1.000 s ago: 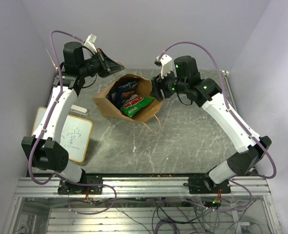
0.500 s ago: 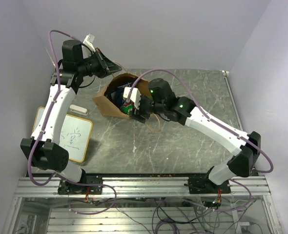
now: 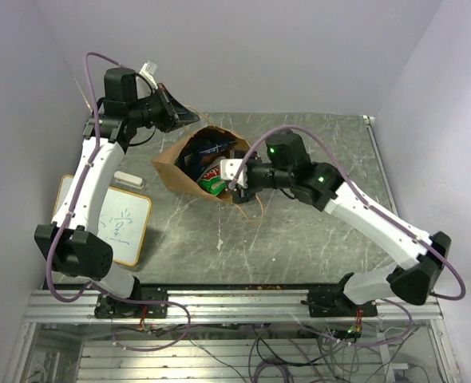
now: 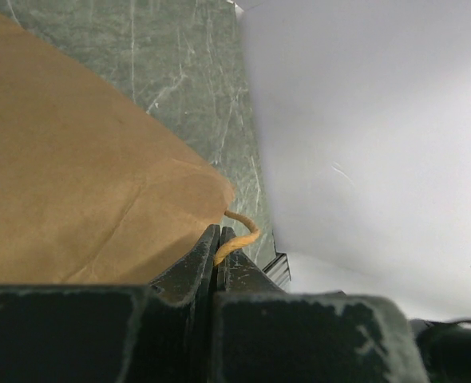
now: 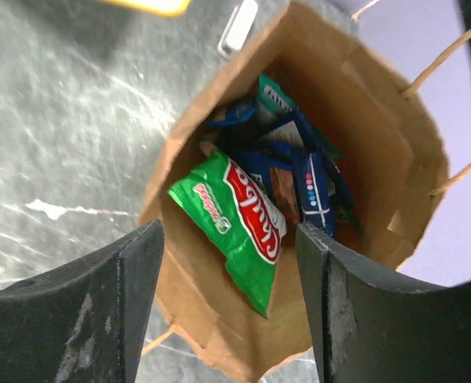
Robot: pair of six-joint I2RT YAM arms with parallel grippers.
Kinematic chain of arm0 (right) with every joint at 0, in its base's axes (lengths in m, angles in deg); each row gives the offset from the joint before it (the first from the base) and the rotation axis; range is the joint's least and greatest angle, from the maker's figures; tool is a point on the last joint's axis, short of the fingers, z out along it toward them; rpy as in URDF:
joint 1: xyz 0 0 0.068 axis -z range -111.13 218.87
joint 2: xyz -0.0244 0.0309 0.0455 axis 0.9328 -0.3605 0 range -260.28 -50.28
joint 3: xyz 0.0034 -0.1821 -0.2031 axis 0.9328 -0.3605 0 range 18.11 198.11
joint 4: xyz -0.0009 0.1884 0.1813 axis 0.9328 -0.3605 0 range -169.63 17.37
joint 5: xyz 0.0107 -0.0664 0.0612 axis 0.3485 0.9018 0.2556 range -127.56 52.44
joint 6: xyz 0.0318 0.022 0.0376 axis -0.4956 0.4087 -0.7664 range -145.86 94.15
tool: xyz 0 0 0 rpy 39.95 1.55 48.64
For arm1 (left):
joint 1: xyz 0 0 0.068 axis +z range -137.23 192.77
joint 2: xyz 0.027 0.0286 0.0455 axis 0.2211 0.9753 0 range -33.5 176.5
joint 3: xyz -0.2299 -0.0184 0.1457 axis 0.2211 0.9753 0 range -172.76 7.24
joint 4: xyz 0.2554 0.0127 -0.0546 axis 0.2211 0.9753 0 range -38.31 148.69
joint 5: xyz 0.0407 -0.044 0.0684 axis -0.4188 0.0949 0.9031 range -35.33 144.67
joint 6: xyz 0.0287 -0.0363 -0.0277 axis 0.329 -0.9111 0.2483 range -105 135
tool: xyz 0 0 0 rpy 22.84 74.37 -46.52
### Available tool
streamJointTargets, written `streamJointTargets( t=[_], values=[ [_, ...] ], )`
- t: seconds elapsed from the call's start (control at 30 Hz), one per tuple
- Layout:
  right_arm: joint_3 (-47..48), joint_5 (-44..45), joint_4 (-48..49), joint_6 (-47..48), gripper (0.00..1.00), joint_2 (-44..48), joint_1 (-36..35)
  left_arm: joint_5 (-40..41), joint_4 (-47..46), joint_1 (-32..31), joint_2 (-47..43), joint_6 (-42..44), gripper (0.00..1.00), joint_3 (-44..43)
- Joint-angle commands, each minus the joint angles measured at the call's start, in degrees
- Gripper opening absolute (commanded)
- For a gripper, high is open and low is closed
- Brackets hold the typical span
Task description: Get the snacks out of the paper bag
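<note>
The brown paper bag (image 3: 174,166) lies tilted on the table with its mouth toward my right arm. My left gripper (image 3: 189,116) is shut on one string handle (image 4: 240,234) and holds that rim up; the bag's wall (image 4: 76,183) covers the left part of the left wrist view. Inside are the snacks: a green-white packet with a red logo (image 5: 237,214) nearest the mouth and blue packets (image 5: 311,182) behind it. My right gripper (image 5: 229,239) is open just in front of the bag's mouth, its fingers (image 5: 132,279) on either side of the green packet (image 3: 214,183) without touching it.
A small whiteboard (image 3: 117,221) lies at the left table edge with a white eraser (image 3: 129,179) beside it. The bag's other handle (image 3: 254,209) trails on the table under my right wrist. Walls stand close on the left and behind.
My right arm swung from the bag's right side to in front of its mouth, and its jaws widened. The left gripper kept its hold on the handle.
</note>
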Motion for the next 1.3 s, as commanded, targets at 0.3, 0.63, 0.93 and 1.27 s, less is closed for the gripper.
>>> streamJointTargets(
  t=[0.3, 0.63, 0.93, 1.27],
  values=[
    [3.74, -13.9, -7.45, 24.84, 0.54, -15.95, 11.58, -1.39, 1.77, 1.24, 1.22, 1.83, 0.07, -4.29],
    [-1.75, -11.59, 4.33, 27.93, 0.57, -20.39, 10.9, -1.4, 1.79, 3.28, 2.65, -0.36, 0.07, -4.68],
    [-2.09, -12.06, 11.43, 26.9, 0.6, -23.61, 10.69, -0.24, -1.91, 3.11, -0.83, -5.13, 0.07, 1.51],
    [-4.37, -13.98, 17.91, 24.06, 0.42, -25.67, 10.69, 1.82, 0.4, 2.09, -2.28, -5.55, 0.07, 0.66]
  ],
)
